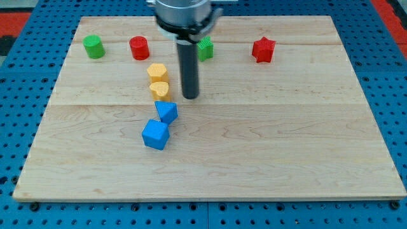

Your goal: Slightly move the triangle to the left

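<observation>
The blue triangle [166, 112] lies on the wooden board [267, 146], left of centre. My tip [190, 97] is just up and to the right of it, a small gap apart. A blue cube [155, 135] touches the triangle from below left. A yellow block [159, 90] sits right above the triangle, left of my tip, and a yellow hexagon [157, 71] sits above that.
Along the view's top stand a green cylinder [93, 46], a red cylinder [138, 48], a green block [205, 48] partly hidden behind the rod, and a red star [263, 49]. The board lies on a blue perforated table.
</observation>
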`<state>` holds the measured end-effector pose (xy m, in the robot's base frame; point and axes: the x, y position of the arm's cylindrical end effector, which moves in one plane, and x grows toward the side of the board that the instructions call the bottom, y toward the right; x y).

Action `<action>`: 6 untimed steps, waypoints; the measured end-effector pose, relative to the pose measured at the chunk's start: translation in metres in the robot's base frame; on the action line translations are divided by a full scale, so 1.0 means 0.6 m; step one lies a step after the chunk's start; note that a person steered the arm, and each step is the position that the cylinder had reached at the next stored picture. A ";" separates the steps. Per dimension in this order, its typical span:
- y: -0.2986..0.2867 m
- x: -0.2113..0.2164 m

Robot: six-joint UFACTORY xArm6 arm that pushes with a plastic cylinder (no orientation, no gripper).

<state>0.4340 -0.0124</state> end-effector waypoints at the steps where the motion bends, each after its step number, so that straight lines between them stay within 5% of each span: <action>1: 0.004 0.053; 6: -0.047 0.106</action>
